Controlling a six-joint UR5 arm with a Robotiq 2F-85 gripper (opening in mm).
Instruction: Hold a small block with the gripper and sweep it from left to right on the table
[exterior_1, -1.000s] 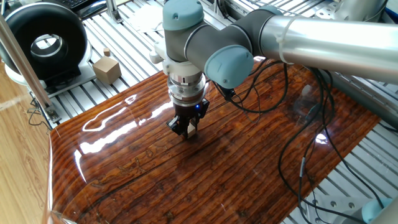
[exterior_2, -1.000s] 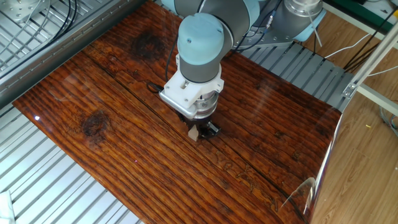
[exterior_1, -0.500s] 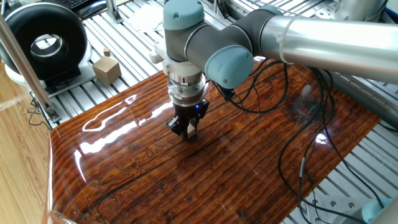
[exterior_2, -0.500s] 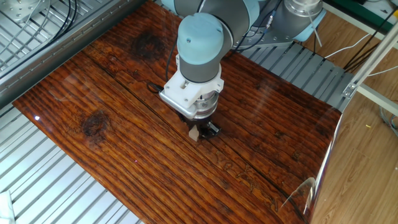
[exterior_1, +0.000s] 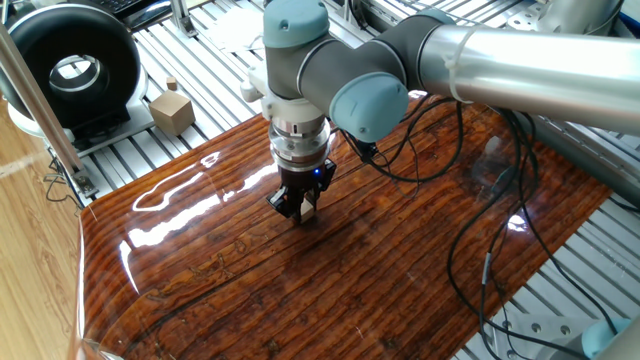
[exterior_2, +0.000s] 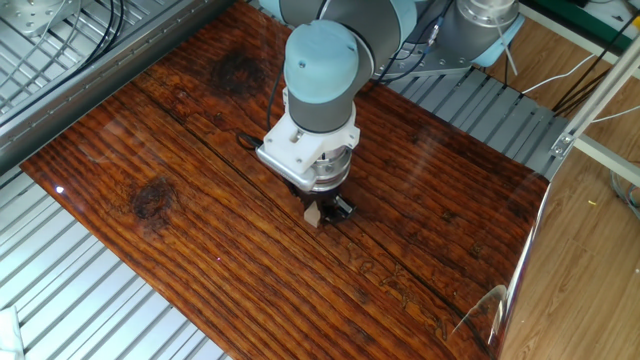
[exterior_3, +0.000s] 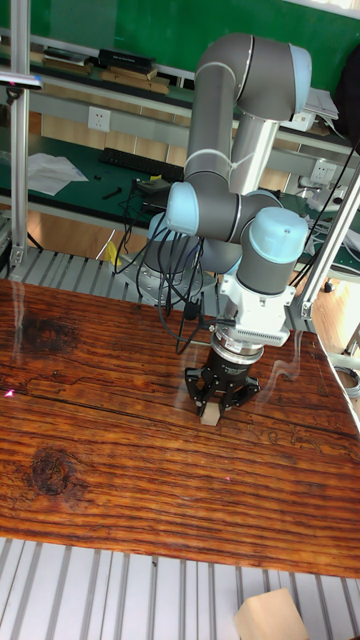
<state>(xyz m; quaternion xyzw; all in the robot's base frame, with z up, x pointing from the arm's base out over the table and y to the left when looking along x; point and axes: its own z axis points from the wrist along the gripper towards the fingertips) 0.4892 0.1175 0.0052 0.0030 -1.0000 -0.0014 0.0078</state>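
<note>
Pinching the small block (exterior_3: 209, 415), the gripper (exterior_3: 214, 404) points down at the table (exterior_3: 120, 470).

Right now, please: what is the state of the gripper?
Gripper: jaws shut on the small block, held down at the table.

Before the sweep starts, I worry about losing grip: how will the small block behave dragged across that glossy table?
The small block looks like stiff, light wood, so it should not bend. The table is glossy, so it will probably slide easily. Its flat faces make rolling unlikely, but it is tiny in the end effector, so it could twist or slip out if it snags.
</note>
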